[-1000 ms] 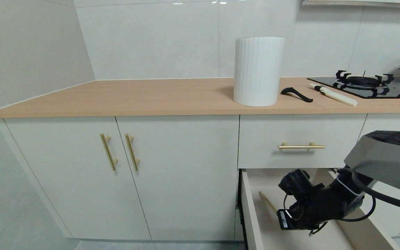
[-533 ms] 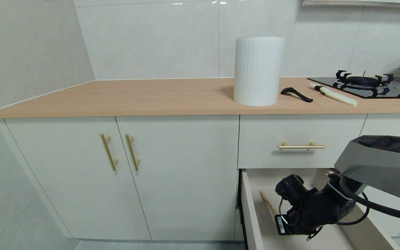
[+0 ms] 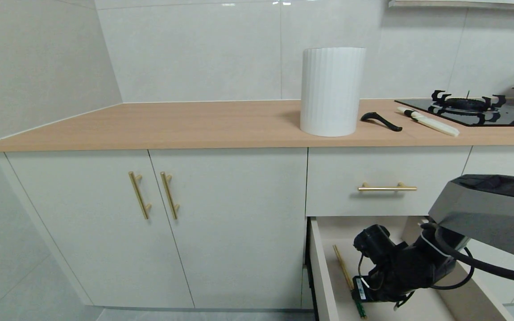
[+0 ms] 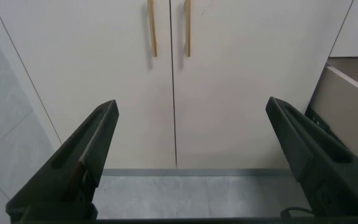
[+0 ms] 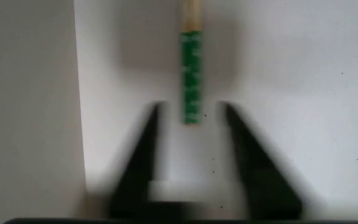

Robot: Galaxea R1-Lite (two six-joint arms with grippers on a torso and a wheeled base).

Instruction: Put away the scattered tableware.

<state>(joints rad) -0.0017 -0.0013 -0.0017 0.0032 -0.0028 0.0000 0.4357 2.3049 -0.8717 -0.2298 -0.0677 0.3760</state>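
Right gripper, lowered into the open drawer: fingers spread apart, clamping nothing. The green-ended chopstick (one stick or a close pair cannot be told) lies flat on the drawer floor, its green end in the gap between the fingers and apparently touching neither. In the head view it runs lengthwise beside the drawer's left wall, a placement that leaves the rest of the floor free for further pieces. The low, level hold of the gripper suits setting a thin stick down without a drop or bounce.

Left gripper: jaws wide, empty, parked low before the closed cabinet doors, apart from the drawer and so out of the working arm's way.

On the countertop, well above the drawer: a black utensil and a pale knife, lying between the white ribbed canister and the hob. Judged from this layout, these two remain to be stowed
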